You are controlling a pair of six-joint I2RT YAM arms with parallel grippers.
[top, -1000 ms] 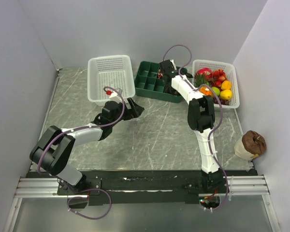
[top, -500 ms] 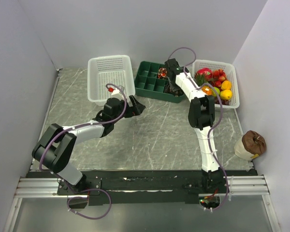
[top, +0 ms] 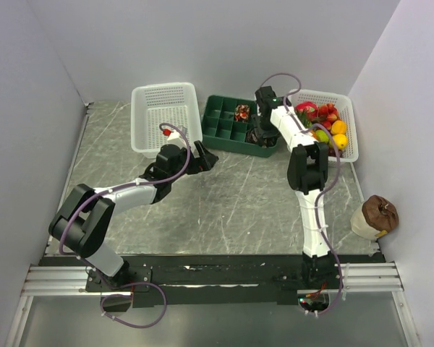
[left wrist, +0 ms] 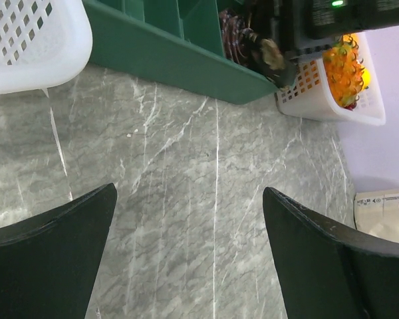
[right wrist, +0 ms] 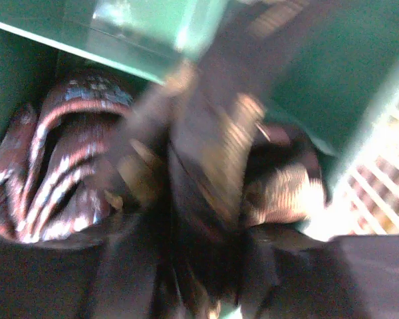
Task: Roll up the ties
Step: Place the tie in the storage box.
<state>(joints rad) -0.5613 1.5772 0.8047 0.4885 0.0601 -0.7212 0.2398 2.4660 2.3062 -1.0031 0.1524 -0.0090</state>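
Down at the right end of the dark green divided plastic tray point(top: 220, 129): dark black-brown fabric necktie with tan speckles point(right wrist: 216, 153), bunched and blurred in the right wrist view, one strip running up across a green wall. Close on its left in that view, reddish striped tie point(right wrist: 50, 166), loosely folded; same compartment or the next, impossible to tell.

Right black two-finger gripper point(top: 260, 134) pointed down into that end of the tray, directly over the dark necktie; about half open and still opening. Tight quarters there, with green walls close around and the white perforated plastic basket of coloured fruit point(top: 347, 123) just beside the tray's right end.

Left black two-finger gripper point(left wrist: 189, 194) spread wide, holding nothing, low over the grey marbled tabletop point(top: 231, 210), near the tray's front left corner and just beside the other white perforated basket point(top: 164, 108). Broad stretch of tabletop between the two arms and toward the near edge.

Brown-topped white paper bag point(top: 375, 217) by the right wall, well apart from the tray. Plain pale walls point(top: 202, 43) closing in three sides.
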